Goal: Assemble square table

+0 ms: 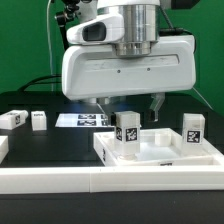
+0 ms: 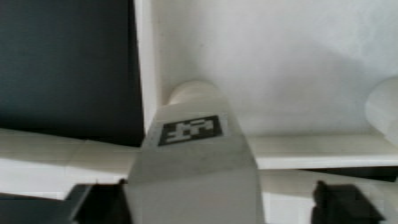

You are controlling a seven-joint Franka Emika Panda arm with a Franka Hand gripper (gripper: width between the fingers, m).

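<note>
The white square tabletop [image 1: 160, 155] lies tray-like on the black table, towards the exterior view's right. Two white tagged legs stand upright in it, one [image 1: 127, 133] near its left corner and one [image 1: 192, 128] at its right. My gripper [image 1: 131, 103] hangs just above the left one, its fingers spread to either side. In the wrist view that leg [image 2: 192, 135] runs up between the dark fingers [image 2: 98, 200], with a gap showing on one side. The gripper [image 2: 222, 198] is open. Two more legs [image 1: 13, 120] [image 1: 38, 119] lie loose at the exterior view's left.
The marker board [image 1: 85, 120] lies flat behind the tabletop, under the arm. A long white rail [image 1: 100, 180] borders the front of the work surface. A green backdrop stands behind.
</note>
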